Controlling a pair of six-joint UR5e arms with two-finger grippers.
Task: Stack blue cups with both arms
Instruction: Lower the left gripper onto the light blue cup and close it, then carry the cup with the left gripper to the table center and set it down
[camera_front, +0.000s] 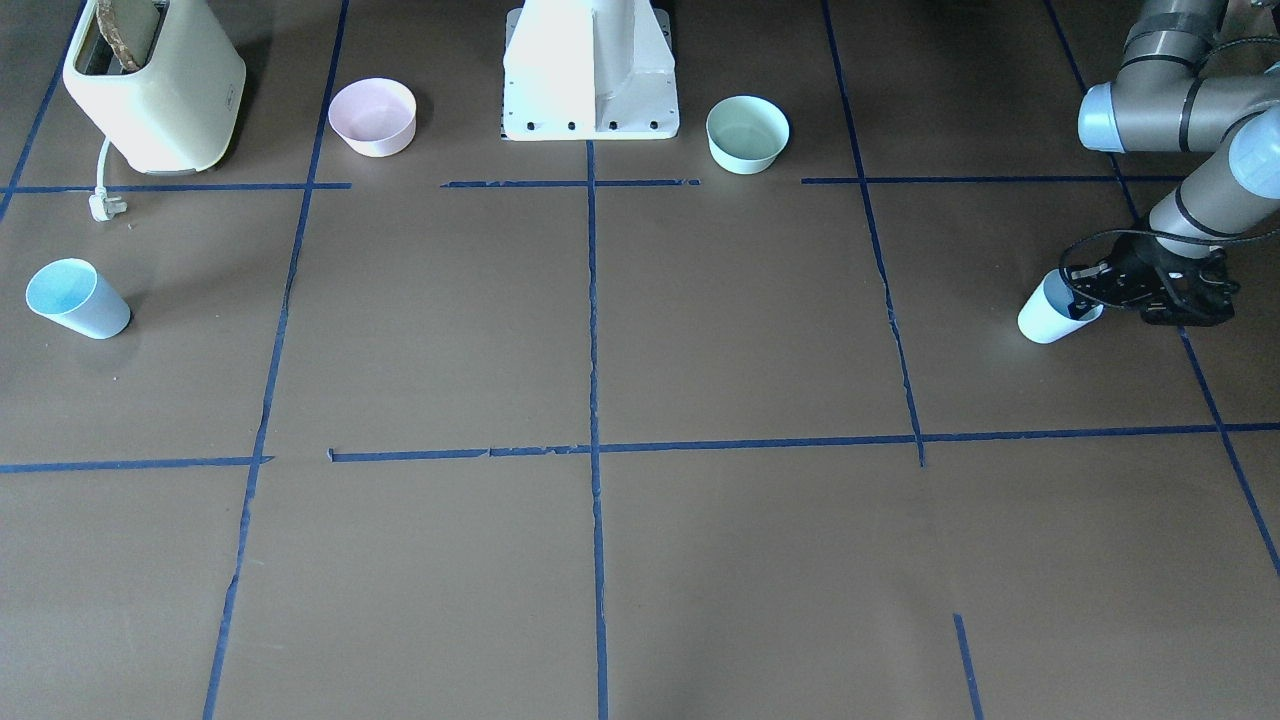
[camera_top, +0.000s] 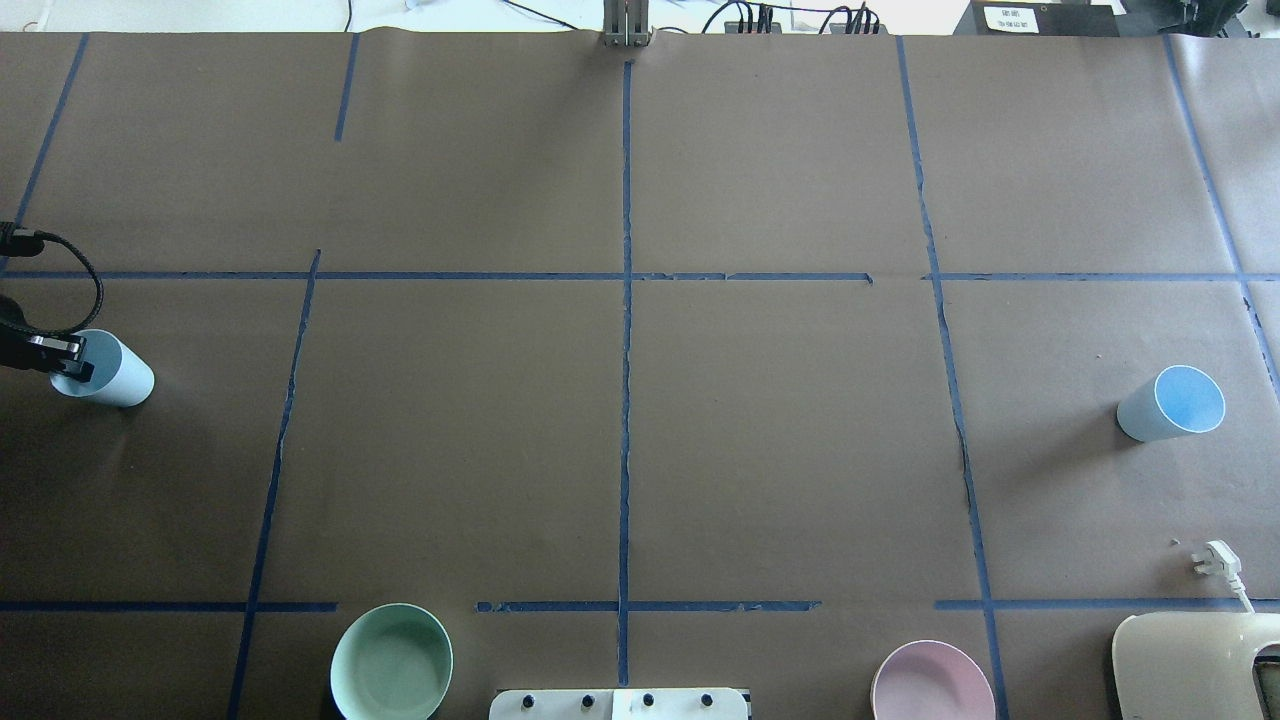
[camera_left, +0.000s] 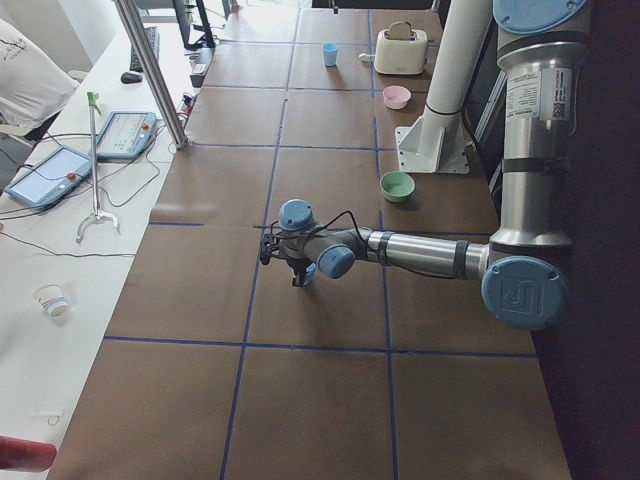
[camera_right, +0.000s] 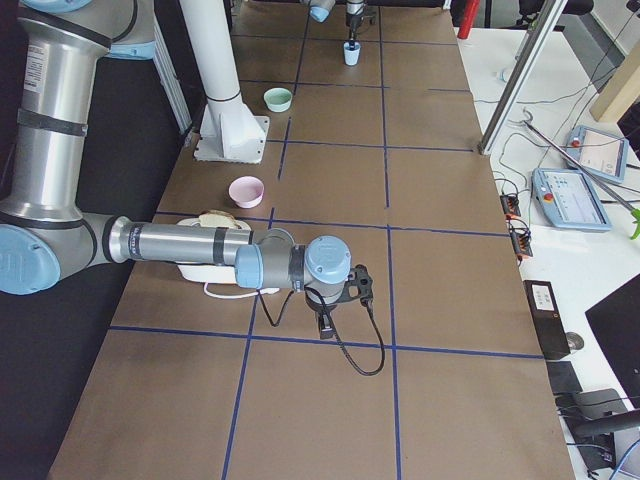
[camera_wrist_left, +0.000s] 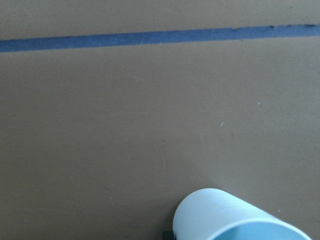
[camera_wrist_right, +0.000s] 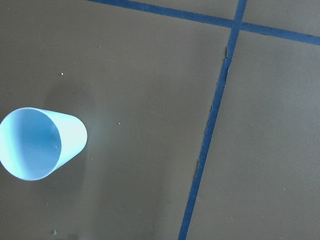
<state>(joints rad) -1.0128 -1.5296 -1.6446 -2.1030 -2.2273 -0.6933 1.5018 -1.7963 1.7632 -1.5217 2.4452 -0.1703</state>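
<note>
One blue cup (camera_front: 1045, 318) stands upright at the robot's left end of the table; it also shows in the overhead view (camera_top: 120, 378) and at the bottom of the left wrist view (camera_wrist_left: 225, 217). My left gripper (camera_front: 1085, 290) is at this cup's rim, its black fingers over the mouth (camera_top: 68, 360); I cannot tell whether it is shut on the cup. The other blue cup (camera_front: 78, 298) stands upright at the right end (camera_top: 1170, 403), low left in the right wrist view (camera_wrist_right: 40, 142). My right gripper (camera_right: 325, 325) shows only in the exterior right view; I cannot tell its state.
A pink bowl (camera_front: 372, 116) and a mint-green bowl (camera_front: 747, 133) stand either side of the white pedestal (camera_front: 590, 70). A cream toaster (camera_front: 155, 85) with its plug (camera_front: 105, 205) stands behind the right-end cup. Blue tape lines cross the brown table.
</note>
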